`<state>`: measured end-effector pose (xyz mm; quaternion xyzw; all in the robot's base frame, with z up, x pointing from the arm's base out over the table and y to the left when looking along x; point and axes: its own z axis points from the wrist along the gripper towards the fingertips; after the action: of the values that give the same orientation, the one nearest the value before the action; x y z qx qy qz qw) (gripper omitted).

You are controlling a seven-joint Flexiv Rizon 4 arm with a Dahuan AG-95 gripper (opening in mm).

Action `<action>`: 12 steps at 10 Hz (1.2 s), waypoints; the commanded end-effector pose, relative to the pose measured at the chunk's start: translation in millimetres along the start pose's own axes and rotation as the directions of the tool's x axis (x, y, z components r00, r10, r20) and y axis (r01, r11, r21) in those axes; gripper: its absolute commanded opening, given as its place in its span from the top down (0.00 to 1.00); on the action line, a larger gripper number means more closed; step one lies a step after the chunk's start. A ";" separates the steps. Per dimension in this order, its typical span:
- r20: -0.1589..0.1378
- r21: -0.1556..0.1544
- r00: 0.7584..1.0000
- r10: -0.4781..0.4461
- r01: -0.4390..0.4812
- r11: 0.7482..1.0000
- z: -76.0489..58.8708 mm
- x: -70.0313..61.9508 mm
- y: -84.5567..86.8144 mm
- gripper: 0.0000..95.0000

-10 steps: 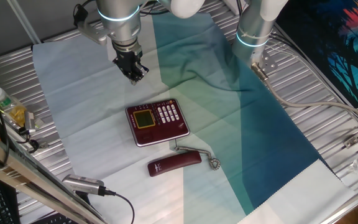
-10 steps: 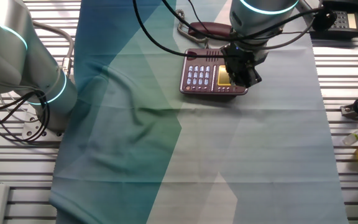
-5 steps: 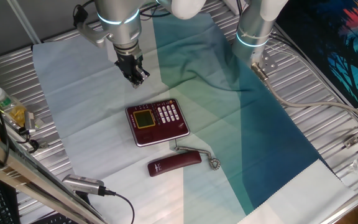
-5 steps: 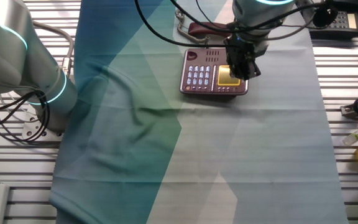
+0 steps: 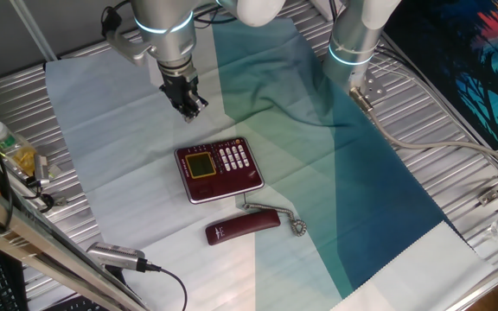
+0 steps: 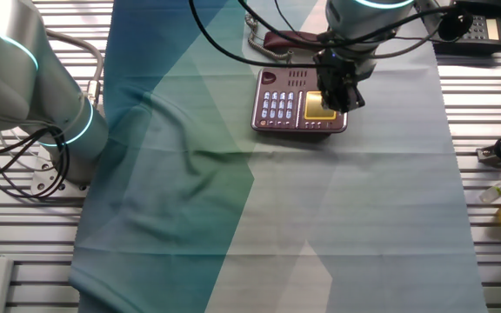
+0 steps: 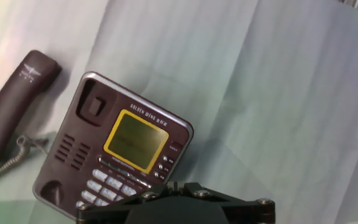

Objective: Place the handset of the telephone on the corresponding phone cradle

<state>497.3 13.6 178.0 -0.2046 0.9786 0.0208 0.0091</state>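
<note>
The handset [image 5: 242, 227] lies on the cloth [image 5: 128, 138] at 6 o'clock of the telephone [image 5: 219, 169], off its cradle [image 7: 73, 149]. The fingers [image 5: 188, 105] hang at 11 o'clock, pressed together, holding nothing.

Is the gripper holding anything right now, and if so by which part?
Nothing is held. The gripper hangs above the cloth beyond the telephone, while the handset lies on the cloth on the phone's other side, untouched.

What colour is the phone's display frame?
Yellow frame around a yellowish-green display on the dark-red telephone; clearest in the hand view.
</note>
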 end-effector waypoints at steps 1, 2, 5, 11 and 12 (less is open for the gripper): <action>-0.009 0.003 1.000 -0.004 0.004 1.000 -1.0 2.1 -0.9 1.00; -0.008 0.000 1.000 0.000 0.000 1.000 -1.0 2.2 -0.9 1.00; 0.003 -0.023 0.999 0.050 -0.049 0.999 -1.4 4.0 -2.2 1.00; -0.014 -0.034 0.996 0.085 -0.085 0.996 -2.9 5.7 -7.9 1.00; -0.005 -0.041 0.998 0.069 -0.070 0.997 -2.9 5.7 -7.9 1.00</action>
<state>495.5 4.1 180.6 -0.1495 0.9881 0.0362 -0.0054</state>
